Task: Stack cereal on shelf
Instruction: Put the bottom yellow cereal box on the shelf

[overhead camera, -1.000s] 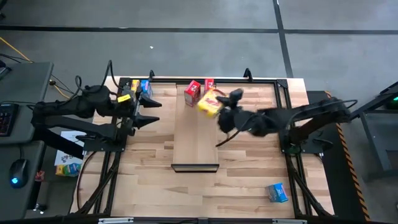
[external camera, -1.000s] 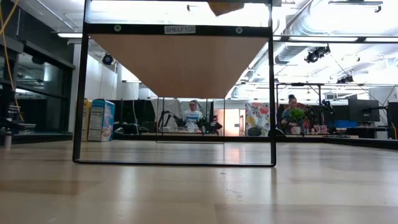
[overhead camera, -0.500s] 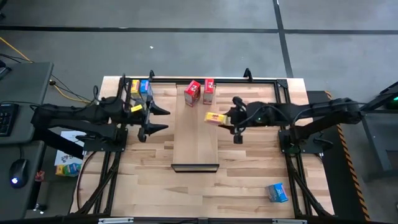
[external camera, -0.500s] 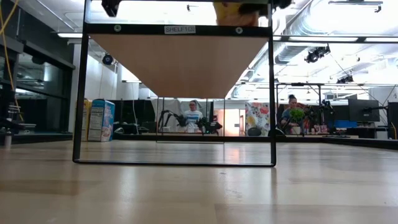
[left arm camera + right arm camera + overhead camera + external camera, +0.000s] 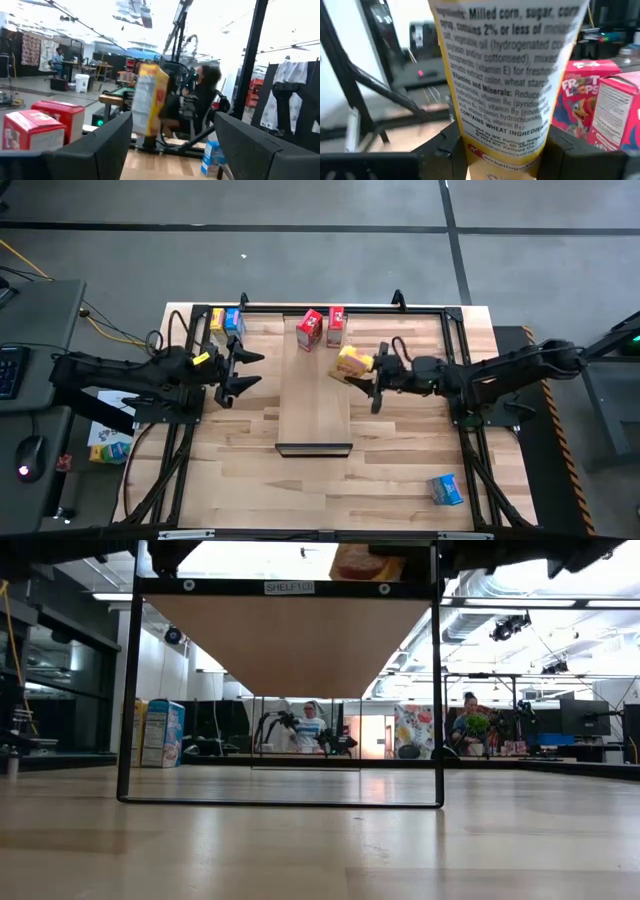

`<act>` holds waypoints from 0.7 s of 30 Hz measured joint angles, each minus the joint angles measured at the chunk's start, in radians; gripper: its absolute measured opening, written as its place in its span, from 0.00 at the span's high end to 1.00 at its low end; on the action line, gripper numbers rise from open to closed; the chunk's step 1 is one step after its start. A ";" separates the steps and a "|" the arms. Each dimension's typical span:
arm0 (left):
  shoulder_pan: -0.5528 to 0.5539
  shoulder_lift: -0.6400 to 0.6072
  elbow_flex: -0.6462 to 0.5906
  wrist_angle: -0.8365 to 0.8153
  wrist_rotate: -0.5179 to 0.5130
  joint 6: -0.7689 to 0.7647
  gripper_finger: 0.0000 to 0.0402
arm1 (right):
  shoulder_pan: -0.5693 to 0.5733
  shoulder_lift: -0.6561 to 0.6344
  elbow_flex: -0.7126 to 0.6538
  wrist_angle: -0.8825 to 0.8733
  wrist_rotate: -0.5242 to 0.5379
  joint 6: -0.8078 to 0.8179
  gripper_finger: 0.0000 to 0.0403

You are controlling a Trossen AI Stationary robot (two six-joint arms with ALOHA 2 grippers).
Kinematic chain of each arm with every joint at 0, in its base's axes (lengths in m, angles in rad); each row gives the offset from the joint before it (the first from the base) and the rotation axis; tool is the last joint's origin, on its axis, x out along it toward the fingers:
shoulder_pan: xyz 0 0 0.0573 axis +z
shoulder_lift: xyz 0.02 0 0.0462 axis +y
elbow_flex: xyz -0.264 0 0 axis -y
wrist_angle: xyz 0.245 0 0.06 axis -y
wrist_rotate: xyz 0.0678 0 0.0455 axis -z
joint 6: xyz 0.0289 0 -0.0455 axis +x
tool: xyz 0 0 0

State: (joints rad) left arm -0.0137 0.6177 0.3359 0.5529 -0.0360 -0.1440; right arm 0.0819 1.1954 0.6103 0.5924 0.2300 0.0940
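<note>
Your right gripper (image 5: 374,373) reaches over the shelf (image 5: 314,405) edge, pinching a yellow box (image 5: 351,362); two red boxes (image 5: 321,328) just beyond it. Left gripper (image 5: 240,370) waits, spread.

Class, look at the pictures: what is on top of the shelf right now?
Two red boxes stand at the far end of the shelf. The right claw holds a yellow box at its right edge; whether it touches is hidden.
</note>
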 joint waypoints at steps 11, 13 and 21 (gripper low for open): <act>0.000 -0.010 0.000 -0.014 -0.001 -0.010 0.33 | 0.112 0.228 0.316 -0.430 0.589 0.063 0.62; 0.000 -0.010 0.000 -0.023 -0.001 -0.023 0.33 | 0.114 0.264 0.367 -0.467 0.585 0.069 0.62; 0.000 -0.010 0.000 -0.032 -0.001 -0.028 0.33 | 0.114 0.371 0.498 -0.530 0.349 0.184 0.62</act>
State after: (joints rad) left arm -0.0139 0.6075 0.3359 0.5213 -0.0371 -0.1719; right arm 0.1955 1.5664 1.1084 0.0626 0.5787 0.2776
